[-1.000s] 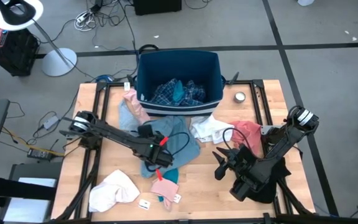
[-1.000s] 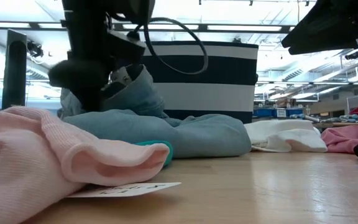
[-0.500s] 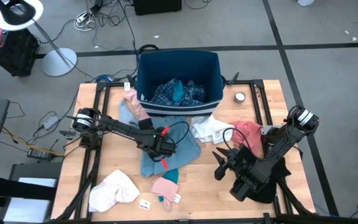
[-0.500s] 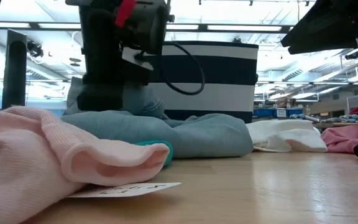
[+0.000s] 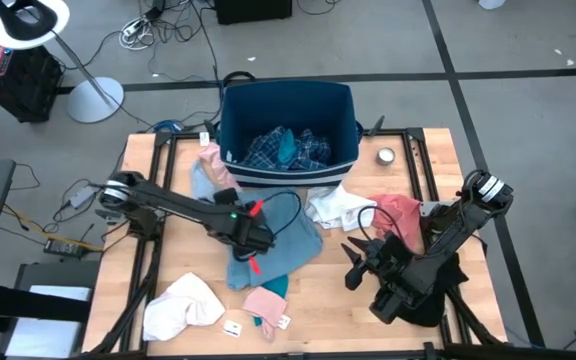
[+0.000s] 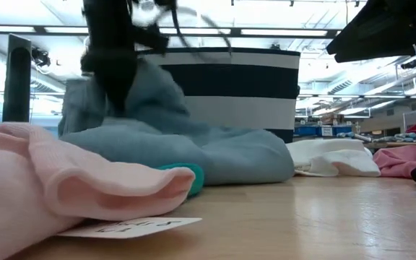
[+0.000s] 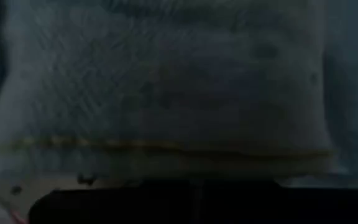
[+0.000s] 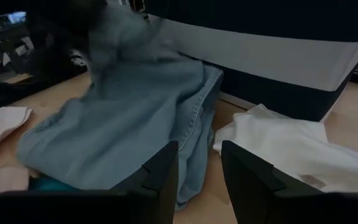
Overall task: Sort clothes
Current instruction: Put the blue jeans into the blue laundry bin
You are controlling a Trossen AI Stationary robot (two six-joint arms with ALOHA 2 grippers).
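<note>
Your left end effector (image 5: 251,238) grips one light blue-grey garment (image 5: 278,243); right end effector (image 5: 358,262) half-open, empty; one bin (image 5: 286,103).

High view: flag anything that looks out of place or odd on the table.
A small round metal tin sits alone on the table beside the blue bin, a non-fabric item among the clothes. A light blue-grey garment is bunched and partly lifted where the left gripper pinches it. Paper tags lie loose near the front edge.
</note>
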